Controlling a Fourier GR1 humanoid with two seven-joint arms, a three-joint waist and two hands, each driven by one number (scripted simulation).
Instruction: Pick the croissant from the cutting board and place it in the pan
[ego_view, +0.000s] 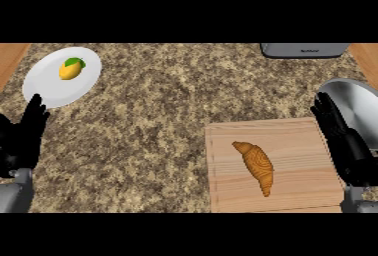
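Note:
A golden-brown croissant (255, 166) lies lengthwise on the wooden cutting board (295, 150) at the lower right of the counter. The grey pan (358, 100) shows at the right edge, partly cut off by the view and partly behind my right hand. My right hand (341, 137) stands open with fingers straight, over the board's right edge, to the right of the croissant and apart from it. My left hand (22, 140) rests open at the left edge, fingers up, holding nothing.
A white plate (44, 85) with a yellow lemon (70, 70) sits at the far left, just above my left hand. A grey appliance (304, 49) stands at the back right. Speckled stone counter spreads between plate and board.

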